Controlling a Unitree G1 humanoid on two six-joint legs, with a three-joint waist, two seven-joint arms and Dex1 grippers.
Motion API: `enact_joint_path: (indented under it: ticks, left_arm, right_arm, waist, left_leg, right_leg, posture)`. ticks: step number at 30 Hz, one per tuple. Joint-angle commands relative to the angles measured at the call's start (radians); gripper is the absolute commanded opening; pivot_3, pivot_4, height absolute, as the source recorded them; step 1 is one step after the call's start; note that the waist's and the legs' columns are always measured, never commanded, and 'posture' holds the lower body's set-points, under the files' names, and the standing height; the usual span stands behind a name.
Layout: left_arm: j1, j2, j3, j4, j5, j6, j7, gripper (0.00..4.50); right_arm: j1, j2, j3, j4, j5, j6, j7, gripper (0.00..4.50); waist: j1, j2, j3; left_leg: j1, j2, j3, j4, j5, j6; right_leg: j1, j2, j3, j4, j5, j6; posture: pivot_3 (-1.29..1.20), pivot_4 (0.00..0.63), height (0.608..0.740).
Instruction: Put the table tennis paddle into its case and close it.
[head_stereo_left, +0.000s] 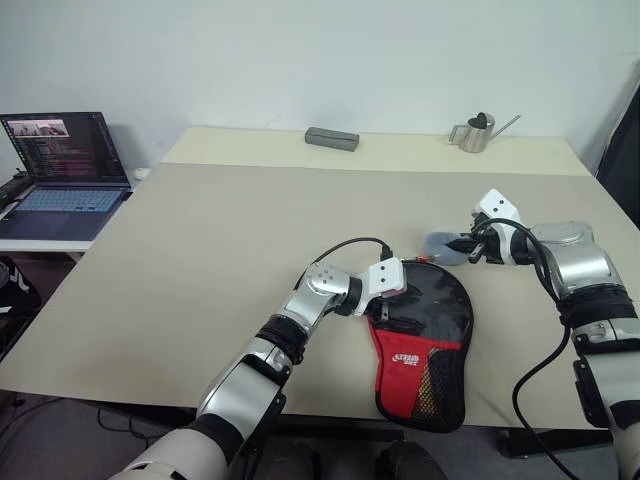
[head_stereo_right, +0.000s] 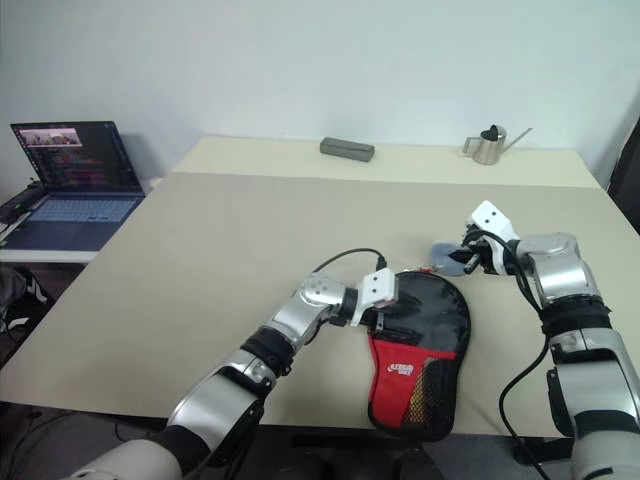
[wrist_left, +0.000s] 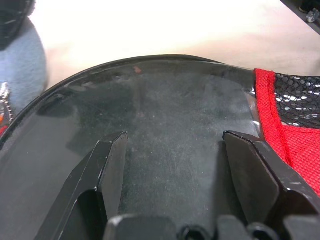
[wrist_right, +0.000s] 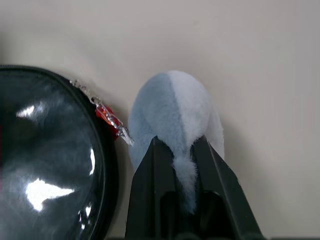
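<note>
Black-and-red case (head_stereo_left: 425, 340) lies at the near table edge, long axis running toward the robot, under the left gripper (wrist_left: 175, 150), jaws wide. Beside its rounded far end, the right gripper (wrist_right: 177, 150) pinches a grey-blue plush pom-pom (wrist_right: 172, 110) attached by a chain to the case's zip; paddle unseen.

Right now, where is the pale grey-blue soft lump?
In the head views the grey-blue lump lies on the table right of centre, just beyond the case, pinched in the right gripper.
</note>
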Motion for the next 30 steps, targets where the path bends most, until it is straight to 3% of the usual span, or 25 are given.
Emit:
enact_joint_path:
  ticks: [1, 12, 18, 22, 30]
  left_arm:
    - [0.030, 0.016, -0.039, 0.077, 0.065, 0.007, 0.013, 3.32]
    - [0.027, 0.008, -0.054, 0.110, 0.081, -0.011, 0.016, 3.32]
    - [0.034, 0.007, -0.060, 0.109, 0.085, -0.017, 0.013, 3.32]
    - [0.034, 0.005, -0.061, 0.111, 0.087, -0.020, 0.012, 3.32]
    - [0.029, -0.001, -0.060, 0.118, 0.089, -0.024, 0.010, 3.32]
  right_arm:
    - [0.047, -0.088, -0.046, -0.068, 0.014, 0.045, 0.016, 0.02]
    - [0.178, -0.209, -0.099, -0.266, 0.074, 0.144, 0.017, 0.02]
    - [0.331, -0.297, -0.153, -0.444, 0.127, 0.216, 0.045, 0.02]
    - [0.417, -0.341, -0.198, -0.537, 0.165, 0.261, 0.049, 0.02]
    - [0.600, -0.414, -0.312, -0.734, 0.253, 0.354, 0.072, 0.02]
  waist:
    - [0.002, 0.000, -0.001]
    - [0.002, 0.000, -0.003]
    - [0.003, 0.000, -0.004]
    - [-0.001, 0.000, -0.003]
    - [0.001, 0.000, -0.004]
  left_leg:
    - [0.000, 0.000, 0.000, 0.000, 0.000, 0.000]
    - [0.003, 0.000, 0.001, 0.000, 0.000, 0.001]
    - [0.005, -0.001, 0.000, 0.000, 0.000, 0.001]
    - [0.016, 0.000, -0.001, -0.002, 0.000, 0.001]
    - [0.015, -0.001, -0.002, -0.002, 0.000, 0.001]
  right_leg:
    - [0.000, 0.000, 0.000, 0.000, 0.000, 0.000]
    - [0.003, 0.000, 0.001, 0.001, 0.000, 0.000]
    - [0.005, 0.000, 0.000, 0.001, 0.000, 0.001]
    - [0.017, 0.000, -0.001, -0.004, -0.001, 0.001]
    - [0.018, 0.000, -0.001, -0.005, -0.001, 0.002]
  posture:
    - [0.00, 0.150, 0.740]
    - [0.00, 0.150, 0.740]
    - [0.00, 0.150, 0.740]
    - [0.00, 0.150, 0.740]
    - [0.00, 0.150, 0.740]
